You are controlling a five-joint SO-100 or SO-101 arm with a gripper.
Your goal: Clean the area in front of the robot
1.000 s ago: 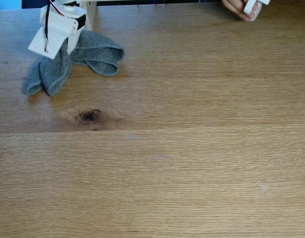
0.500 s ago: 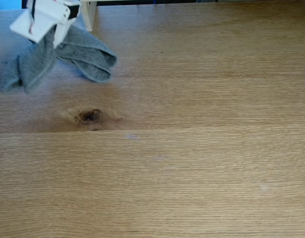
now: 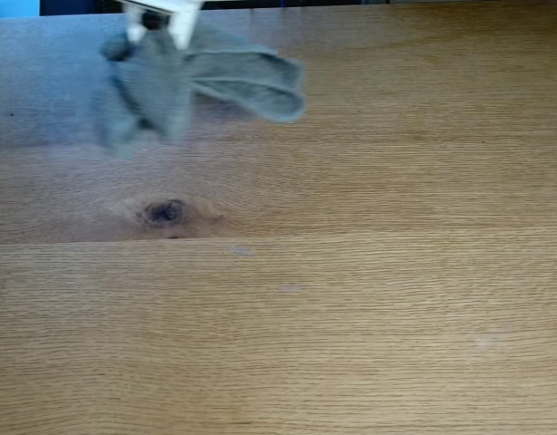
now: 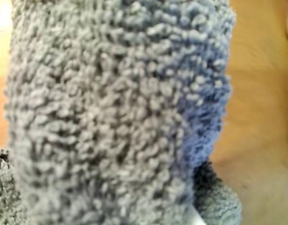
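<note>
1. The gripper [image 3: 149,36] sits at the top edge of the fixed view, mostly cut off. The grey cloth [image 3: 183,86] hangs from it, and its jaws are pinching the cloth to hold it up.
2. The cloth looks blurry. One fold sticks out to the right, and another bunch droops down on the left.
3. In the wrist view, the fuzzy grey cloth [image 4: 115,112] is very close, with bumpy loops.
4. The robot [image 3: 160,11] shows as a small white and black bit.
5. The wooden table [image 3: 350,299] is light brown. A dark knot [image 3: 165,212] sits below the cloth, apart from it.
</note>
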